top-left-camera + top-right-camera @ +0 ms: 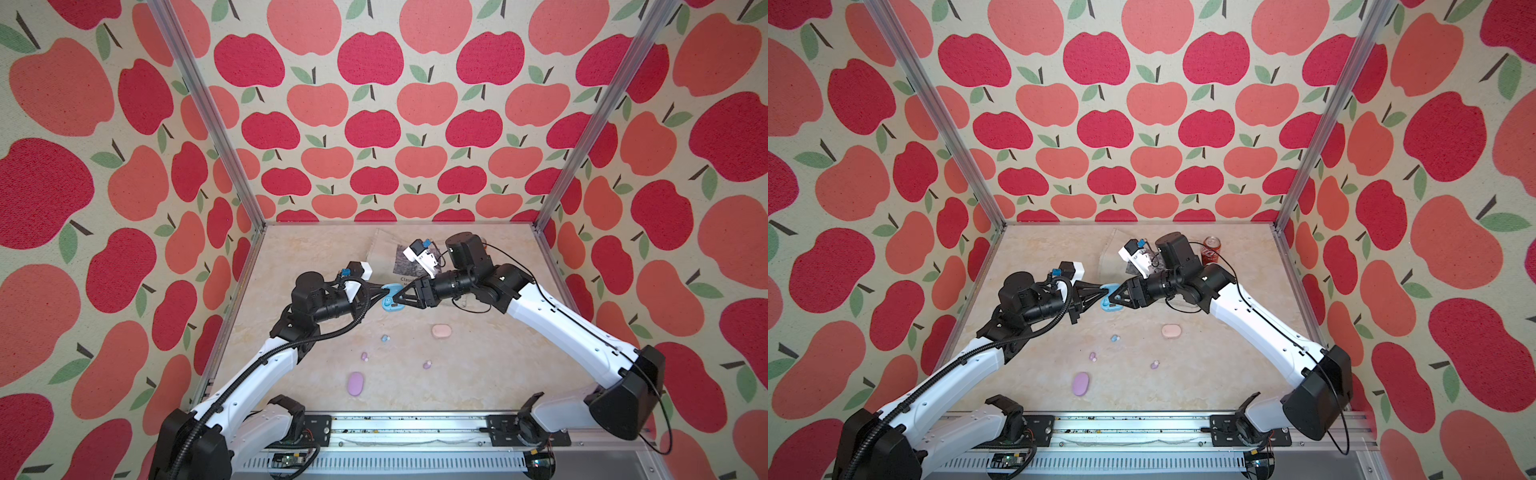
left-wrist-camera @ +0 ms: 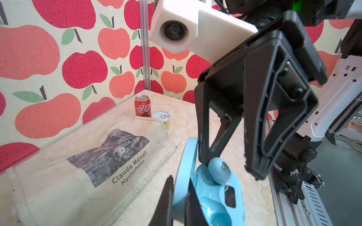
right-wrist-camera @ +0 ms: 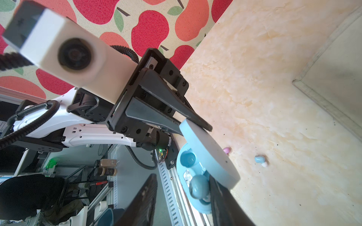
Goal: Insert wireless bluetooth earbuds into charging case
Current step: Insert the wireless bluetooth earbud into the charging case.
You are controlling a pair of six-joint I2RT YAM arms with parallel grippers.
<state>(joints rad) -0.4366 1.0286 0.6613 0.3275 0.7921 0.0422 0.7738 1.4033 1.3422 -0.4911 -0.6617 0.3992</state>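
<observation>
The light blue charging case [image 1: 392,297] [image 2: 215,195] is held open in the air above mid-table. My left gripper [image 1: 384,293] [image 2: 179,187] is shut on its raised lid [image 2: 186,156]. My right gripper [image 1: 395,301] [image 3: 183,178] hangs open over the case base. One light blue earbud [image 2: 218,172] [image 3: 197,186] sits tilted at the far socket, touching one right finger. The other socket [image 3: 188,158] shows empty. On the table lie a second blue earbud [image 1: 385,338] and two lilac earbuds [image 1: 364,356] [image 1: 427,365]. No pink earbuds show.
A closed pink case [image 1: 441,331] and a closed lilac case [image 1: 355,383] lie nearer the front. A printed cloth bag [image 2: 78,166] lies behind the blue case. A red can [image 2: 143,106] and a yellow can [image 2: 162,118] stand at the back right corner.
</observation>
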